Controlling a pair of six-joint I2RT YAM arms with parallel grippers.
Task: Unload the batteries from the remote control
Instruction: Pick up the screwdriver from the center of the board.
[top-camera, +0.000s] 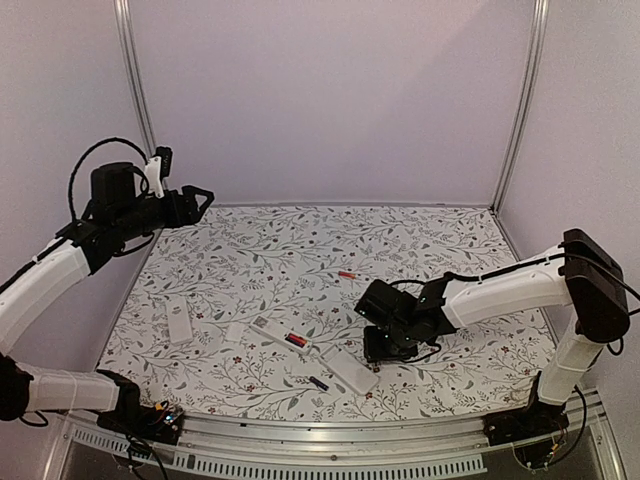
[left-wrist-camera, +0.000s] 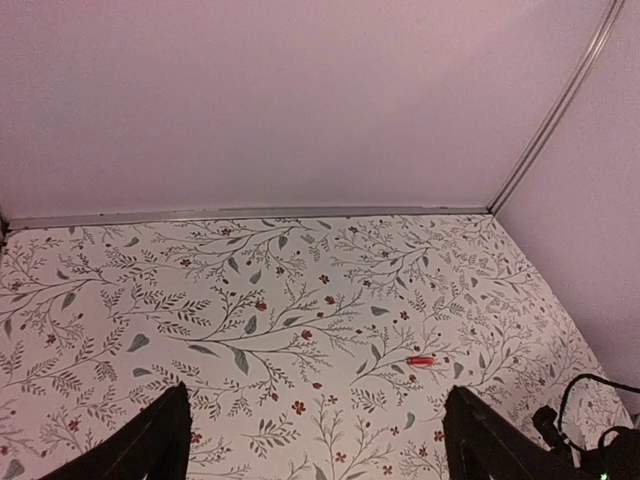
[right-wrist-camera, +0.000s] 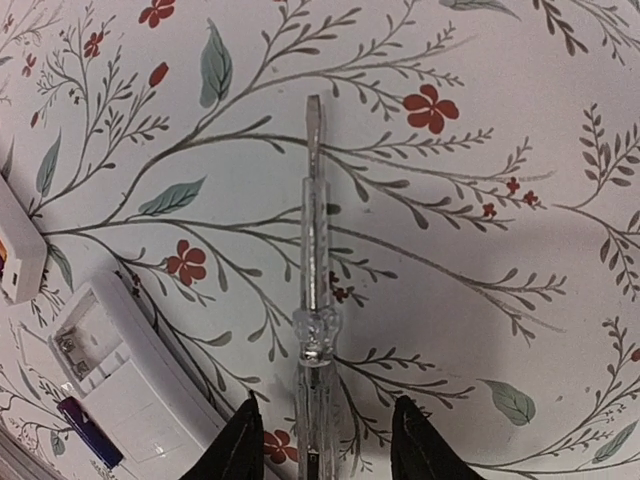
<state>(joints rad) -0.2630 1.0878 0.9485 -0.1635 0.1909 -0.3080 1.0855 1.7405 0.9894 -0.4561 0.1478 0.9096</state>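
Note:
A red battery (top-camera: 346, 273) lies alone on the floral table; it also shows in the left wrist view (left-wrist-camera: 420, 359). A white remote (top-camera: 283, 338) holds a red and black cell (top-camera: 297, 342). A second white remote (top-camera: 350, 368) lies open, its battery bay (right-wrist-camera: 85, 345) empty. A dark battery (top-camera: 318, 383) lies beside it and shows bluish in the right wrist view (right-wrist-camera: 88, 445). My right gripper (top-camera: 385, 342) is low over the table, open, its fingers (right-wrist-camera: 240, 445) on either side of a clear stick-like tool (right-wrist-camera: 315, 290) without touching it. My left gripper (top-camera: 197, 205) is open, raised at far left.
A white cover piece (top-camera: 178, 322) lies at the left and a smaller one (top-camera: 237, 332) lies next to the first remote. Pale walls with metal corner posts (top-camera: 520, 100) enclose the table. A metal rail (top-camera: 330, 440) runs along the near edge.

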